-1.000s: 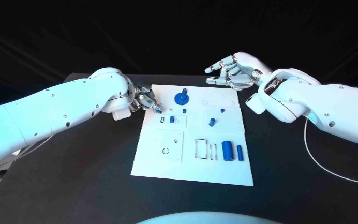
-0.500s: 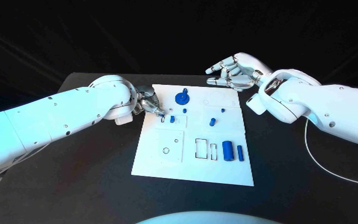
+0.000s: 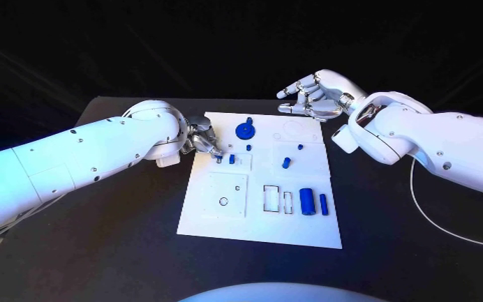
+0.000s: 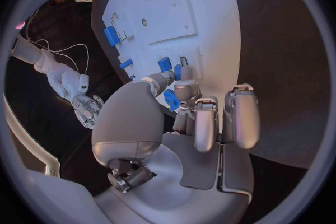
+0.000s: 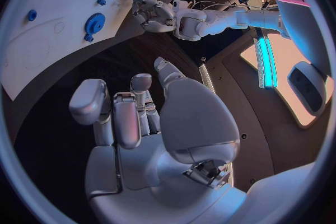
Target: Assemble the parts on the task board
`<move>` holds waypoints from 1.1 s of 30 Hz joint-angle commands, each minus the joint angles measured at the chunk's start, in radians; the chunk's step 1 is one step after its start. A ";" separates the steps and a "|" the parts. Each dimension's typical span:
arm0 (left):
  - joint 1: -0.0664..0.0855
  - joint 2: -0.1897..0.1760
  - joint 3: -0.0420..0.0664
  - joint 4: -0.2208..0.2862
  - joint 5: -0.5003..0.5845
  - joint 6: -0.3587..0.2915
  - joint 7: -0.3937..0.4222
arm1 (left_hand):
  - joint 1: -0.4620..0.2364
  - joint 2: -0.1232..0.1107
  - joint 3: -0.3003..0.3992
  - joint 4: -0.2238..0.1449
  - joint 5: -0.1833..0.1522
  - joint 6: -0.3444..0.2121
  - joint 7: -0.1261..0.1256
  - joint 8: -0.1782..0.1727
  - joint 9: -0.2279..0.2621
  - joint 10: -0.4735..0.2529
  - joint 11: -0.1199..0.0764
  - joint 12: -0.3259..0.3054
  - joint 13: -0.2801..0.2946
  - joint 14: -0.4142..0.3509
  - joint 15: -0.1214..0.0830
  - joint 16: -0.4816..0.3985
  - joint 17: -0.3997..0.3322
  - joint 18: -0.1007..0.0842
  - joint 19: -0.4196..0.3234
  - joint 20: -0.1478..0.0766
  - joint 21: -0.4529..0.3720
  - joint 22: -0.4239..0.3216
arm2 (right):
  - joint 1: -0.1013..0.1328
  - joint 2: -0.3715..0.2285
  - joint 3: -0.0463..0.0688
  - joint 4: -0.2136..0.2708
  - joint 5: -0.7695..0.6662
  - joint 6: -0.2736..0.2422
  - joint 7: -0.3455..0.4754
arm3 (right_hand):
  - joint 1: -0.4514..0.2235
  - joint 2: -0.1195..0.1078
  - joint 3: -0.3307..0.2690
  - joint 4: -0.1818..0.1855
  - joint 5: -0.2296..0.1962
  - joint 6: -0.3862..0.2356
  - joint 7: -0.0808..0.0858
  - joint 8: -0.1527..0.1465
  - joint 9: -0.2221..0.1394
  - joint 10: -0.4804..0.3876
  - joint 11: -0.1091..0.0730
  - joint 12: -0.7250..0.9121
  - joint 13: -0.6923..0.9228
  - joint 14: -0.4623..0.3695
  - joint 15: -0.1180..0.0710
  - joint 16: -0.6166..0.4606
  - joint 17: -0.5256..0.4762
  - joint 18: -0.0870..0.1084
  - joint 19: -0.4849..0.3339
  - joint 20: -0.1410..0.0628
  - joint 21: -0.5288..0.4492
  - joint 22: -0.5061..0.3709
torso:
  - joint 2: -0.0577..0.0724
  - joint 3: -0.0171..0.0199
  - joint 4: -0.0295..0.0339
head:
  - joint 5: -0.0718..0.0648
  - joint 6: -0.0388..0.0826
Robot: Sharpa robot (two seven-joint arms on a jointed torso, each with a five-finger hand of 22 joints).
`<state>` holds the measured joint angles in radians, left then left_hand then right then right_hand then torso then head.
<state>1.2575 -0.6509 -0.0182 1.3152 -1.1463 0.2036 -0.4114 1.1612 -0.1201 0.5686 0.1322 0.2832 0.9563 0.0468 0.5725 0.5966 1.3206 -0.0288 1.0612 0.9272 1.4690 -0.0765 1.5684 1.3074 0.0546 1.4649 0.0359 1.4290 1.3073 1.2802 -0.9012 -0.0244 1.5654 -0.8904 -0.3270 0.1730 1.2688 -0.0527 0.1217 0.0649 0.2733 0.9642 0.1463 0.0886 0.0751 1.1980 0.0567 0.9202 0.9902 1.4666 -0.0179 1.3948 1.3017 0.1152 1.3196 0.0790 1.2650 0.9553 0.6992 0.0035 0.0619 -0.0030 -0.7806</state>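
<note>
Head view: my left robot hand (image 3: 204, 139) has slid inward along the task board (image 3: 216, 218) edge over the last sec and now sits just beside the small blue part (image 3: 220, 157) near the board's left side, thumb and a finger closed on it as far as I can tell. Means the pick looks made, or nearly; seating it is the next job, I judge. My right robot hand (image 3: 318, 97) hasn't shifted: hovers past the board's far right corner, fingers apart, holding nothing. On the board: blue gear (image 3: 245, 132) up top, blue peg (image 3: 286, 163) mid, blue cylinder (image 3: 307, 204) and slim blue bar (image 3: 324, 204) low right by the rectangular slot (image 3: 271, 200). Black surface (image 3: 121, 246) round it all.

Left wrist view: left robot hand (image 4: 183, 123) pinches a blue part (image 4: 171, 99) at its fingertips, right over the board (image 4: 203, 5). Two more blue bits (image 4: 165, 64) lie just beyond, so approach is crowded, could nudge them.

Right wrist view: right robot hand (image 5: 150, 117) spread and empty, well apart from the board (image 5: 42, 39); gear (image 5: 94, 23) clear of it.
</note>
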 commanded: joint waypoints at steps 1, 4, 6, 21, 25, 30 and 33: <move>-0.002 0.004 0.000 -0.002 -0.017 0.042 -0.016 | 0.005 0.007 0.143 -0.142 0.006 0.007 -0.002 -0.001 -0.001 0.004 -0.001 -0.001 -0.003 0.102 -0.007 0.002 0.263 -0.010 0.019 -0.009 0.002 0.093 | -0.001 0.000 0.000 0.001 0.001 0.009 0.007 | 0.004 0.006 -0.005 -0.004 0.006 0.005 -0.001 0.003 -0.001 -0.005 -0.001 0.000 -0.001 0.047 -0.004 -0.004 -0.001 0.000 -0.008 0.002 -0.006 -0.002 | 0.000 0.0003 -0.0008 | 0.001 -0.001; -0.002 0.004 0.000 -0.002 -0.018 0.049 -0.023 | 0.005 0.007 0.143 -0.143 0.007 0.007 -0.002 -0.002 -0.002 0.004 -0.001 -0.002 -0.005 0.102 -0.008 0.002 0.263 -0.010 0.019 -0.009 0.002 0.094 | -0.001 0.000 0.000 0.001 0.001 0.009 0.007 | 0.004 0.006 -0.005 -0.004 0.006 0.005 -0.001 0.003 -0.001 -0.005 -0.001 0.000 -0.001 0.047 -0.004 -0.004 -0.001 0.000 -0.008 0.002 -0.006 -0.002 | 0.000 0.0000 -0.0010 | 0.002 -0.003; -0.002 0.004 0.000 -0.003 -0.018 0.056 -0.026 | 0.005 0.006 0.144 -0.145 0.009 0.008 -0.002 -0.003 -0.002 0.005 -0.001 -0.001 -0.003 0.102 -0.008 0.002 0.263 -0.010 0.020 -0.009 0.003 0.095 | -0.001 0.000 0.000 0.001 0.001 0.009 0.007 | 0.004 0.006 -0.005 -0.004 0.006 0.005 -0.001 0.003 -0.001 -0.005 -0.001 0.000 -0.001 0.047 -0.004 -0.004 -0.001 0.000 -0.008 0.002 -0.006 -0.002 | -0.001 0.0000 0.0002 | 0.001 -0.004; -0.003 0.003 0.000 -0.004 -0.021 0.080 -0.047 | 0.003 0.002 0.147 -0.151 0.023 0.013 -0.002 -0.007 -0.005 0.007 -0.001 -0.004 -0.004 0.102 -0.008 0.002 0.263 -0.011 0.021 -0.009 0.005 0.097 | -0.001 0.000 0.000 0.000 0.011 0.011 0.009 | 0.007 0.006 -0.005 -0.005 0.006 0.005 -0.001 0.004 -0.001 -0.005 -0.001 0.000 -0.001 0.047 -0.005 -0.005 -0.001 0.000 -0.008 0.002 -0.006 -0.002 | -0.001 -0.0005 0.0003 | 0.004 -0.007; -0.004 0.004 0.000 -0.005 -0.021 0.086 -0.048 | 0.002 0.002 0.148 -0.151 0.026 0.014 -0.002 -0.007 -0.006 0.007 -0.001 -0.005 -0.005 0.102 -0.008 0.002 0.263 -0.011 0.021 -0.009 0.004 0.097 | -0.001 0.000 0.000 0.001 0.011 0.012 0.012 | 0.007 0.006 -0.005 -0.005 0.006 0.005 -0.001 0.004 -0.001 -0.005 -0.001 0.000 -0.001 0.047 -0.005 -0.005 -0.001 0.000 -0.008 0.002 -0.006 -0.002 | -0.001 -0.0005 0.0006 | 0.004 -0.007; -0.005 0.010 -0.002 -0.009 -0.021 0.085 -0.048 | 0.001 0.002 0.148 -0.152 0.028 0.015 -0.002 -0.008 -0.006 0.008 -0.001 -0.005 -0.005 0.102 -0.008 0.002 0.263 -0.010 0.020 -0.009 0.003 0.096 | -0.001 0.001 0.000 0.001 0.010 0.013 0.013 | 0.007 0.006 -0.005 -0.005 0.006 0.005 -0.001 0.004 -0.001 -0.005 -0.001 0.000 -0.001 0.047 -0.005 -0.005 -0.001 0.000 -0.008 0.002 -0.006 -0.002 | -0.001 -0.0003 0.0002 | 0.005 -0.008; -0.007 0.015 -0.004 -0.013 -0.021 0.085 -0.049 | 0.000 0.002 0.148 -0.152 0.031 0.016 -0.002 -0.009 -0.007 0.009 -0.001 -0.004 -0.003 0.102 -0.008 0.002 0.263 -0.010 0.020 -0.010 0.003 0.096 | -0.001 0.001 0.000 0.001 0.010 0.013 0.014 | 0.008 0.007 -0.004 -0.006 0.007 0.006 -0.001 0.004 -0.001 -0.005 -0.001 0.000 -0.001 0.047 -0.005 -0.006 -0.002 0.000 -0.007 0.002 -0.006 -0.001 | -0.001 -0.0003 -0.0006 | 0.005 -0.009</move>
<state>1.2546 -0.6384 -0.0189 1.3034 -1.1601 0.2600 -0.4506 1.1601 -0.1211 0.5731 0.1276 0.3084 0.9632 0.0467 0.5649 0.5904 1.3205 -0.0287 1.0612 0.9235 1.4654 -0.0801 1.5684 1.3078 0.0547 1.4686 0.0322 1.4290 1.3073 1.2798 -0.9011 -0.0245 1.5658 -0.8816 -0.3248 0.1754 1.2729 -0.0487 0.1187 0.0620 0.2732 0.9643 0.1463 0.0886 0.0753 1.1981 0.0567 0.9203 0.9904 1.4666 -0.0178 1.3949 1.3001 0.1152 1.3196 0.0790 1.2650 0.9545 0.6983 0.0029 0.0621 0.0021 -0.7893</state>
